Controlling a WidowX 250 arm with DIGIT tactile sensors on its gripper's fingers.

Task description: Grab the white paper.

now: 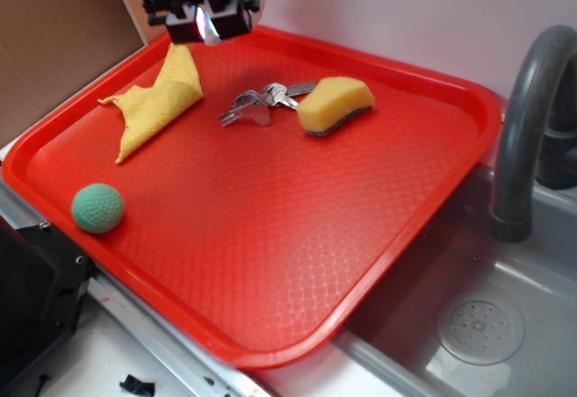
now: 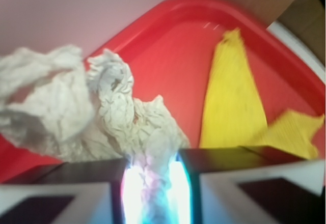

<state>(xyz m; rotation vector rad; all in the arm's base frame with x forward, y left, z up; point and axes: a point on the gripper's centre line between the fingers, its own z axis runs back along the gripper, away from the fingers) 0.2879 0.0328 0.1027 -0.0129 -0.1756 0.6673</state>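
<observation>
Red tray [image 1: 270, 262] beside sink [image 1: 505, 325], white paper [image 2: 122, 127] clamped

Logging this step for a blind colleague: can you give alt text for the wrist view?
Close up, the tool is shut on the white paper, a crumpled wad that fans out above the fingers. Behind it is the red tray, with the yellow cloth lying on it to the right.

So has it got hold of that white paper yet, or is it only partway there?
It looks done. In the wrist view the gripper is shut on the white paper, which hangs crumpled above the red tray. The exterior view shows the gripper raised over the tray's far corner. Nothing seems left.
</observation>
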